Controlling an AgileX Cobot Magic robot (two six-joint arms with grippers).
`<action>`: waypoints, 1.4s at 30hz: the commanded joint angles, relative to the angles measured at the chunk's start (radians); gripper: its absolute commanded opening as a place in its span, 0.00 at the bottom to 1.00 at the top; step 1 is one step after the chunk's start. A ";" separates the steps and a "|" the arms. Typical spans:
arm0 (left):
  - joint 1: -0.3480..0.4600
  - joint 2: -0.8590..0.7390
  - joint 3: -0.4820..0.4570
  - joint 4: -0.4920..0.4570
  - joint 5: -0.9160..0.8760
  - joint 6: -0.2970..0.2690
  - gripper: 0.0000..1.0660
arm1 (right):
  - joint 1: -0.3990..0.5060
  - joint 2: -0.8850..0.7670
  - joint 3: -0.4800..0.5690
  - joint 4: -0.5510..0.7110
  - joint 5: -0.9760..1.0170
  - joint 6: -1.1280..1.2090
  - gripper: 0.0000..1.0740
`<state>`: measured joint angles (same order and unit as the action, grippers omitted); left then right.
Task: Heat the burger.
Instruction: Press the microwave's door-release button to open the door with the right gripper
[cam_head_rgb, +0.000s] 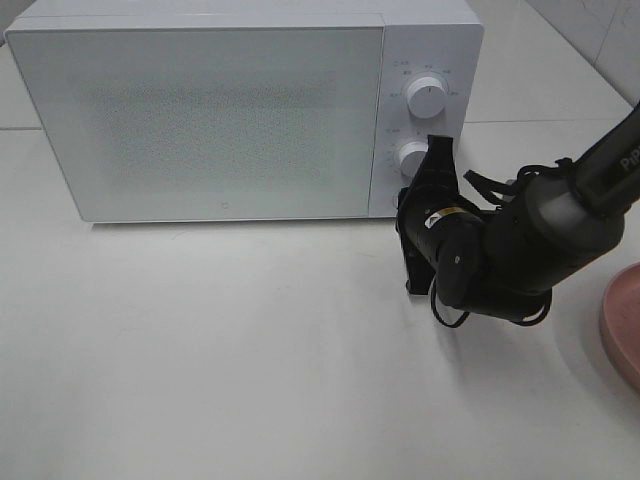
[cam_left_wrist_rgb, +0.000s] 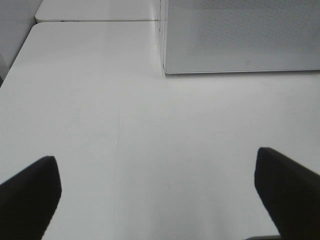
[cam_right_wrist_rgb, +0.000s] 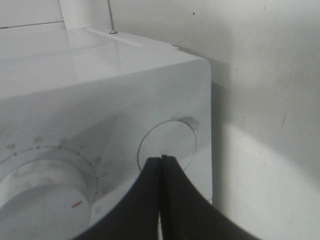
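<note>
The right arm (cam_head_rgb: 560, 225) is reached in from the right edge of the high view, bent at the wrist, so that its dark forearm lies low over the white table (cam_head_rgb: 250, 350) and its head is turned toward the control panel of the microwave (cam_head_rgb: 200, 110). The right gripper (cam_right_wrist_rgb: 161, 159) is seen in its own wrist view with both fingers pressed flat together and nothing held between them. The joined tips are set at the rim of a flat round button (cam_right_wrist_rgb: 172, 135) on the panel; whether the button is actually touched cannot be told. A dial with a red mark (cam_right_wrist_rgb: 45, 200) is seen just beside that button. In the high view the upper dial (cam_head_rgb: 428, 97) is left uncovered, while the lower dial (cam_head_rgb: 413, 157) is partly overlapped by the gripper's black frame.

The left gripper (cam_left_wrist_rgb: 160, 195) is held above bare table, well apart from the microwave's front, with its two dark fingers (cam_left_wrist_rgb: 30, 195) spread wide and nothing between them.

The microwave door (cam_head_rgb: 200, 120) is shut and frosted. The burger is not visible in any view, so its place cannot be told. Only the edge of a pink plate (cam_head_rgb: 625, 320) is seen at the far right
</note>
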<state>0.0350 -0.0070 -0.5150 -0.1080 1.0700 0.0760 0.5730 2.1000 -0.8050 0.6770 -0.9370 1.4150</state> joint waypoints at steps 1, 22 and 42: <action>-0.002 -0.016 0.000 -0.001 0.000 -0.007 0.92 | -0.011 0.017 -0.024 -0.008 -0.010 -0.012 0.00; -0.002 -0.016 0.000 0.002 0.000 -0.007 0.92 | -0.023 0.055 -0.103 0.052 -0.104 -0.039 0.00; -0.002 -0.016 0.000 0.002 0.000 -0.007 0.92 | -0.023 0.122 -0.274 0.152 -0.162 -0.176 0.00</action>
<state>0.0350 -0.0070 -0.5150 -0.1070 1.0700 0.0760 0.5940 2.2130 -0.9960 0.9420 -0.9270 1.2490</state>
